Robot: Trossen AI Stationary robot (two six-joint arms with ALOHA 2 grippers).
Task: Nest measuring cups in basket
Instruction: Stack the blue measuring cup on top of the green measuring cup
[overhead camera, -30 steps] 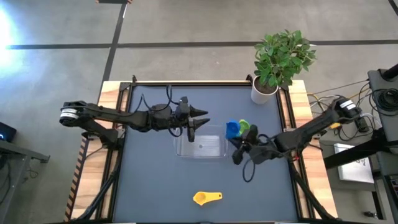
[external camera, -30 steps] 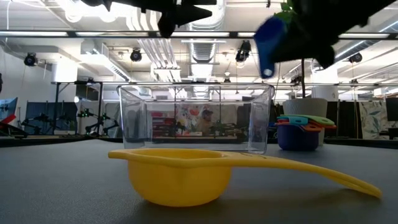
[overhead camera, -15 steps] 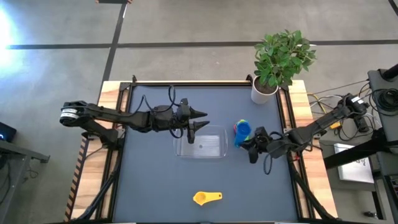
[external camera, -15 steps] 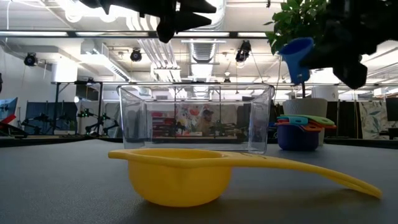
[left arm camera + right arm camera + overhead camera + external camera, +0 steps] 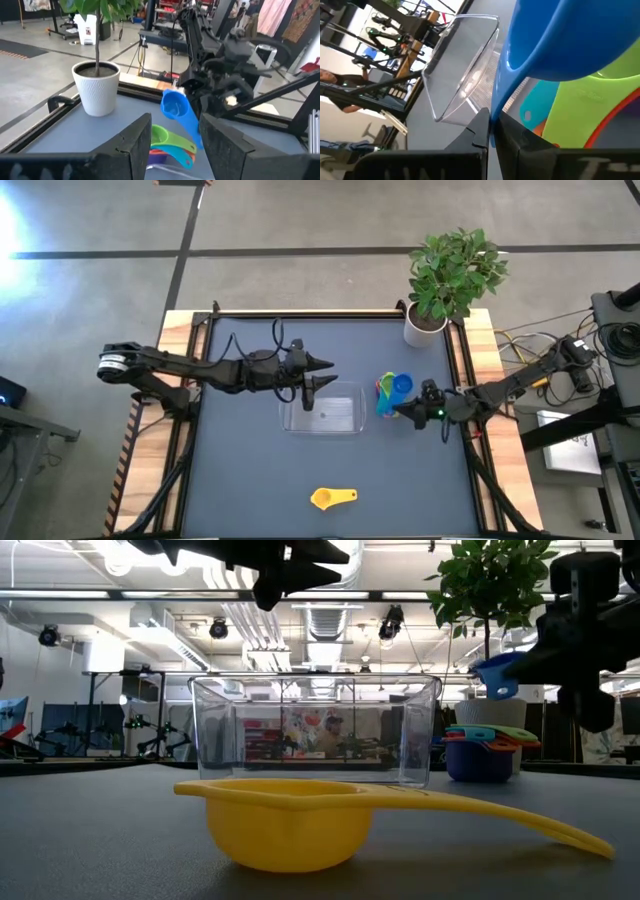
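- No readable writing shows on anything.
- The bench (image 5: 250,470) carries the clear basket (image 5: 322,410) at its middle.
- The left hand (image 5: 318,373) hovers over the basket's far rim, fingers parted and empty.
- The right hand (image 5: 418,408) pinches the blue cup (image 5: 401,386) by its handle, above the stacked cups (image 5: 488,744) beside the basket.
- The yellow cup (image 5: 333,498) lies alone near the front edge.

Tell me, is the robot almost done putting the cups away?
Not yet. A stack of cups is nested beside the basket, not in it. The right hand holds the blue cup above that stack. The yellow cup lies alone, and the basket looks empty. The left hand waits above it.
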